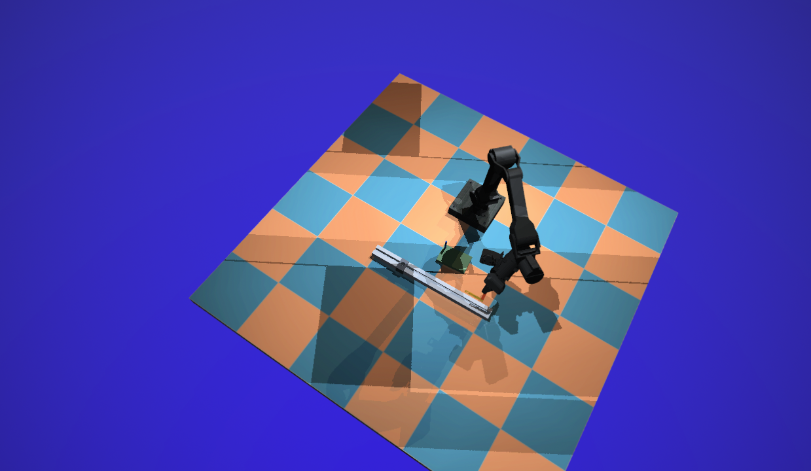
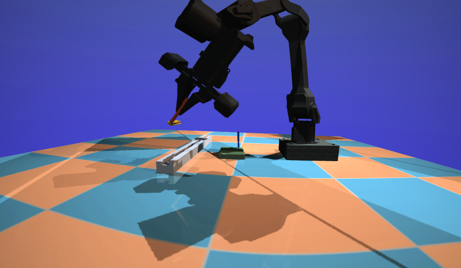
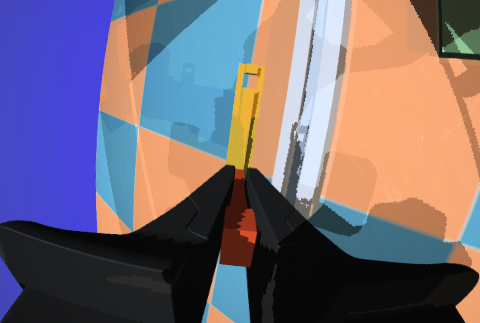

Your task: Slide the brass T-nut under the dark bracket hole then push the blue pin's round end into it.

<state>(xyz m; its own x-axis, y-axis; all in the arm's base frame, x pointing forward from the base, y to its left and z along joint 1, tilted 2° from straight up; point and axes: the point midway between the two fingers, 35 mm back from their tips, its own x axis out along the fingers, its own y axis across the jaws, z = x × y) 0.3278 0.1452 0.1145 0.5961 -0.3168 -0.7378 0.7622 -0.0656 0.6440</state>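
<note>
The black parallel-jaw gripper pinches the orange handle; from its lower end the flat brass T-nut juts beyond the fingertips, above the aluminum rail, its long axis running roughly along the slot.

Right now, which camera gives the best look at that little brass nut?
The wrist view: it shows the brass T-nut large, with its opening near the far end. The exterior view shows it small, in the air at the bottom of the orange handle; the top view, just a thin yellow strip.
</note>
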